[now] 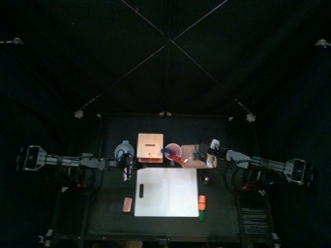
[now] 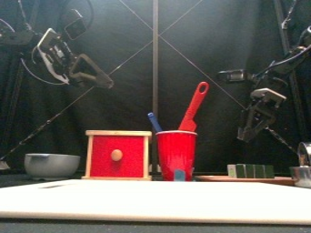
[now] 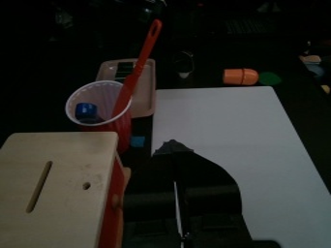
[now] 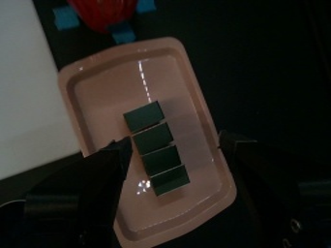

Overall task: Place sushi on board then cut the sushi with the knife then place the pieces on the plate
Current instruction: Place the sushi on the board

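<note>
Pink tray (image 4: 97,87): lies just behind the white cutting board (image 1: 168,192), toward the right end of its back edge; one tray.
Sushi (image 4: 157,147): on the tray, not yet on the board; four dark green blocks joined in one row.
Long axis: the row runs roughly parallel to the board's back edge.
Right gripper (image 2: 252,127): hangs above the tray, apart from the sushi, with its jaws spread wide.
Key relation: the sushi lies straight below this gripper and the row runs up the gap between the jaws, so each jaw faces a long side. A plain descent looks enough to close across the narrow width.
Nearer arm: the right one, clearly.
Left gripper (image 2: 97,77): raised behind the board's back left corner, well apart from the sushi; whether its jaws are apart or together cannot be told.
Knife: one red knife (image 2: 195,105), and with it a blue stick (image 2: 155,123), both standing in one red cup (image 2: 176,150) behind the middle of the board's back edge.
Others: one wooden box (image 2: 118,155) and one bowl (image 2: 51,165), behind the board's left part.
</note>
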